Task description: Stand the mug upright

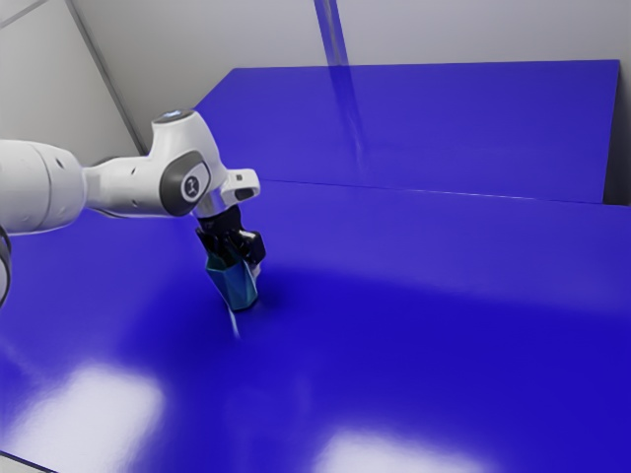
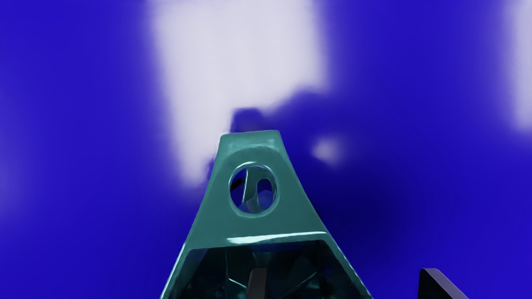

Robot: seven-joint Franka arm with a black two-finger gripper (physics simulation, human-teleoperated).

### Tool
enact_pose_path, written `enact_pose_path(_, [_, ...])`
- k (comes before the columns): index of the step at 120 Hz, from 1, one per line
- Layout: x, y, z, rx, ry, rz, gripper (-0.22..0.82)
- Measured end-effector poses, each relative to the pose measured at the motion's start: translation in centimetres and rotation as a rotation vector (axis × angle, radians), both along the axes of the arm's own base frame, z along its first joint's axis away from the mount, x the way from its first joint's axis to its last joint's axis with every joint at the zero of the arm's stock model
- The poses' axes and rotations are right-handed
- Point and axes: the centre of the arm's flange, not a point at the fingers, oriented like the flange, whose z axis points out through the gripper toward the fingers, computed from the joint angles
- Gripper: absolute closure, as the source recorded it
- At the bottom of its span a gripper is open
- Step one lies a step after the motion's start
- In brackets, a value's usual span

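The big blue table (image 1: 424, 325) is shiny. The white arm (image 1: 128, 187) reaches over it from the exterior view's left. Its black gripper (image 1: 243, 262) points down, with its fingers apart: one finger (image 2: 257, 284) is inside the mug's mouth and the other is outside, past its side. The blue-green mug (image 1: 234, 286) is well in from the table's near left edge in the exterior view. Its mouth is up by the gripper, and it looks a bit tipped. A flat part of it has a round hole (image 2: 252, 189).
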Motion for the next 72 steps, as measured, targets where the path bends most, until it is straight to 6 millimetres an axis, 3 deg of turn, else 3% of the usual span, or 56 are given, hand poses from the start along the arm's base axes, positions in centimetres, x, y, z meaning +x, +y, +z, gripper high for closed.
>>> enact_pose_path(15, [0.0,-0.1,1.9,-0.001,-0.030,0.010,0.12])
enact_pose_path(34, [-0.1,-0.3,5.9,-0.004,-0.088,0.019,0.06])
enact_pose_path(49, [1.4,-0.2,11.5,-0.011,-0.140,0.023,0.03])
enact_pose_path(58, [2.4,-0.1,16.2,-0.012,-0.176,0.025,0.02])
enact_pose_path(72, [2.6,0.1,21.4,-0.008,-0.186,0.021,0.01])
